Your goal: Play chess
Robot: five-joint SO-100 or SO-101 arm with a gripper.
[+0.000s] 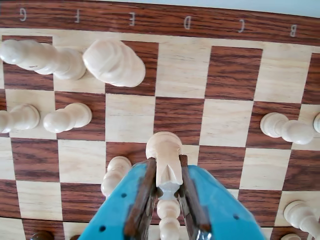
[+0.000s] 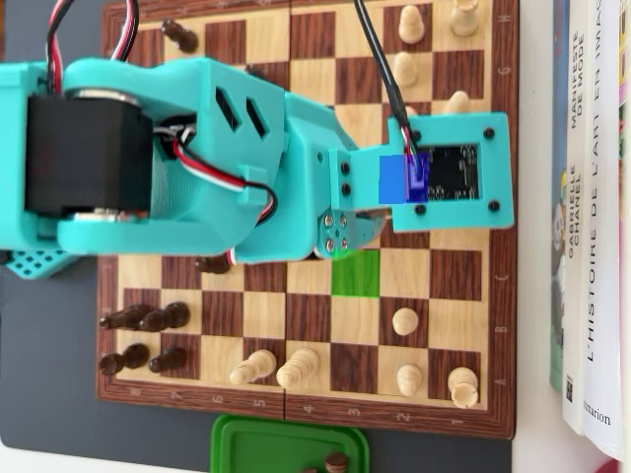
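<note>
In the wrist view my blue gripper (image 1: 166, 161) with brown pads (image 1: 146, 190) is shut on a light wooden knight (image 1: 165, 150). It holds the piece by the head. The base points at the wooden chessboard (image 1: 180, 75), near the E and D files. I cannot tell whether the base touches the board. In the overhead view the teal arm (image 2: 197, 158) covers the middle of the board (image 2: 503, 296), hiding the jaws and the knight. One square (image 2: 355, 273) is tinted green just beside the arm.
Light pieces stand around the gripper: two tall ones (image 1: 115, 62) and pawns (image 1: 67, 117) to the left, and a pawn (image 1: 287, 127) to the right. Dark pieces (image 2: 148, 317) crowd the overhead view's left. A green tray (image 2: 246, 443) holds captured pieces. Books (image 2: 592, 217) lie on the right.
</note>
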